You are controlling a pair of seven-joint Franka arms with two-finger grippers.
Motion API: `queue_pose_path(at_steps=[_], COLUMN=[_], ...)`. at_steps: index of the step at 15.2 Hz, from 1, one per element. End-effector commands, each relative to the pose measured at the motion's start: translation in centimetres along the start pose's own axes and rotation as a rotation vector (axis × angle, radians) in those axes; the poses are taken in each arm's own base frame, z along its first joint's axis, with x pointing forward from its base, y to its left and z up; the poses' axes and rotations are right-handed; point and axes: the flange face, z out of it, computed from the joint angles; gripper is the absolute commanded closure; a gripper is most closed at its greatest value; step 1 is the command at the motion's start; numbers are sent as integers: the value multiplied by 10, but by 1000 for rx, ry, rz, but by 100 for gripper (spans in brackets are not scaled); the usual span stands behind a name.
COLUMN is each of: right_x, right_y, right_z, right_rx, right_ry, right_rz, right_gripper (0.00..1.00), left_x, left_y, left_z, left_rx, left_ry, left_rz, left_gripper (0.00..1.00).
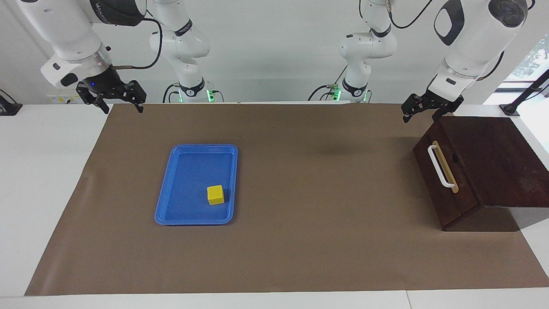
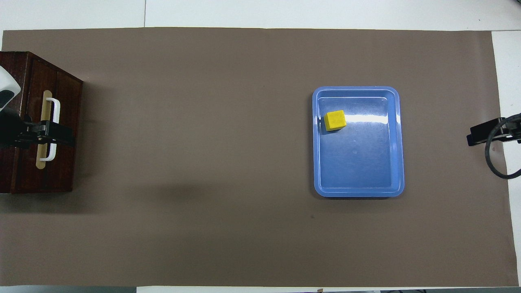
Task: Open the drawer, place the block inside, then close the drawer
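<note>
The drawer (image 1: 446,180) sits shut in the dark brown wooden box (image 1: 493,163) at the right edge of the facing view, its white bar handle (image 1: 440,166) on a tan strip turned toward the middle of the bench (image 1: 300,257), which is covered by a brown mat (image 1: 321,193). The block (image 1: 215,195), a small yellow cube, lies inside the blue tray (image 1: 171,214) in the left half of the facing view, in the tray's corner farther from the robots and nearest the box. In the overhead view the block (image 2: 335,120) shows in the upper left part of the tray (image 2: 390,162), and the box (image 2: 24,171) stands at the left edge with the drawer (image 2: 65,162) closed. The left tool (image 1: 424,110) hangs in the air at the upper right of the facing view, over the box's edge nearest the robots, its fingers apart and holding nothing; in the overhead view the left tool (image 2: 61,136) overlaps the handle (image 2: 53,122), yet the facing view shows it raised clear of it. The right tool (image 1: 120,105) hangs at the upper left of the facing view, over the mat's corner, well apart from the tray, fingers apart and empty.
</note>
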Motion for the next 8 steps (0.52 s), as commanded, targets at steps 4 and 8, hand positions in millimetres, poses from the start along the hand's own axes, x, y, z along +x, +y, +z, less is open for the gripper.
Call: queue_pose_path(at_steps=[4, 8], right_x=[0, 3], right_y=[3, -4], right_z=[-1, 10], right_rx=[17, 83], right_ry=[13, -10], right_rz=[22, 238], right_gripper=[0, 0], left_x=[-1, -4], left_y=[-1, 5], left_z=[-5, -2], left_rx=[-16, -10], left_ry=[-2, 4], left_rz=[-5, 9], left_gripper=[0, 0])
